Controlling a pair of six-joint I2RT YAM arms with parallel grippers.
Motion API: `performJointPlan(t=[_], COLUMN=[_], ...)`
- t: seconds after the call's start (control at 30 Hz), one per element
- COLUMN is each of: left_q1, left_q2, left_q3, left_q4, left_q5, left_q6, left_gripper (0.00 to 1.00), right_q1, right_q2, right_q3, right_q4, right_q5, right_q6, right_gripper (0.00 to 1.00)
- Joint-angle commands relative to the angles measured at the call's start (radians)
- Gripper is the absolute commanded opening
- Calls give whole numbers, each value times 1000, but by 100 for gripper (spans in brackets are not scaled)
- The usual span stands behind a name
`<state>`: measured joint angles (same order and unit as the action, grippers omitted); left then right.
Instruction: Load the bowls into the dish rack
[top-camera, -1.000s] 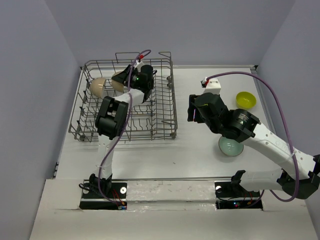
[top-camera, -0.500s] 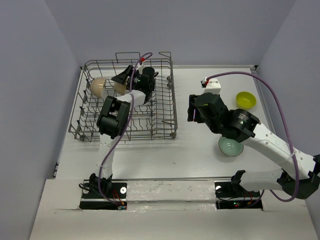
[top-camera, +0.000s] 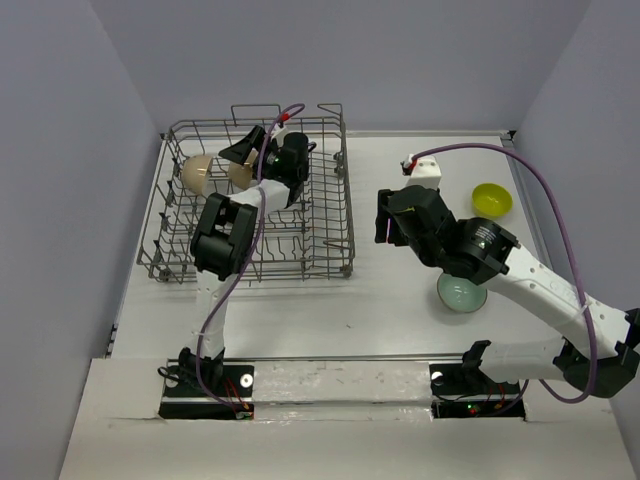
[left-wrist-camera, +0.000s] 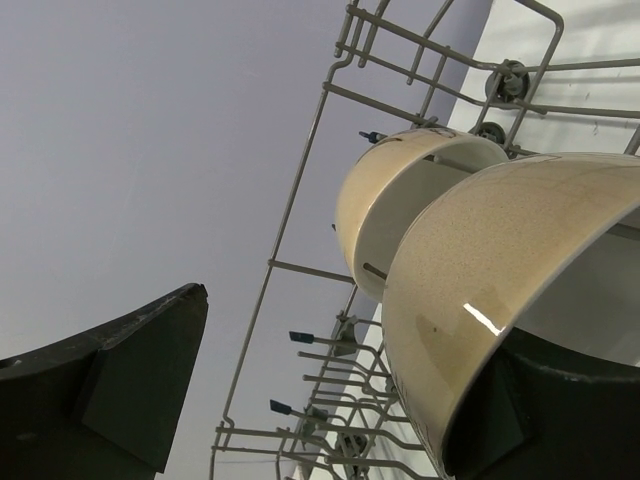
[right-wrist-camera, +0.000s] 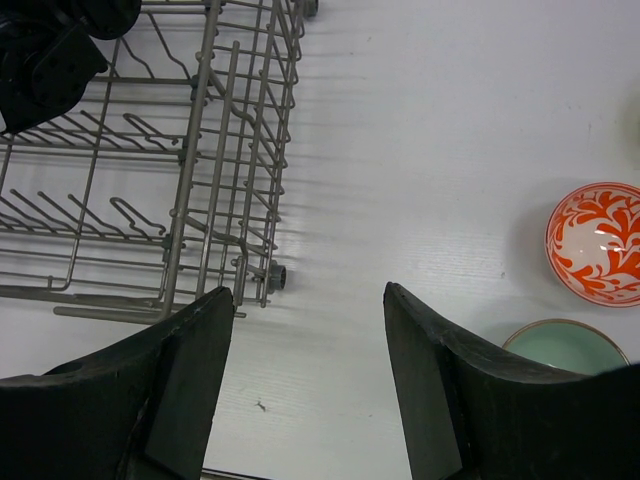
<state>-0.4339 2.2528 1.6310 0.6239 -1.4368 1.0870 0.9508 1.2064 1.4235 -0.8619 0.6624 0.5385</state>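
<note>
White tabletop (top-camera: 390, 320) carries the grey wire dish rack (top-camera: 300, 245), which holds both cream bowls (top-camera: 197, 172) on edge in its far left corner. So we count two loaded and three left out: celadon bowl (top-camera: 461, 293), yellow-green bowl (top-camera: 492, 199), patterned bowl (right-wrist-camera: 595, 243). Only the right wrist view shows us the patterned one and the right jaws spread, empty; the left wrist view shows the left jaws spread wide beside the cream bowls.
</note>
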Motion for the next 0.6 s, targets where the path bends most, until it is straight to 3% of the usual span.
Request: performJointPlan(t=[0.0, 0.57], left_q1=[-54, -127], left_q2=[-117, -186], left_q3=[-23, -94], left_q4=[57, -15], left_q5=[22, 90], left_q6=[-42, -114], left_gripper=[99, 99], right_q1=[9, 9], right_q2=[10, 21], right_q3=[28, 40], right_q4=[-2, -17], right_q5=[46, 63], right_q6=[-8, -12], right_gripper=[67, 68])
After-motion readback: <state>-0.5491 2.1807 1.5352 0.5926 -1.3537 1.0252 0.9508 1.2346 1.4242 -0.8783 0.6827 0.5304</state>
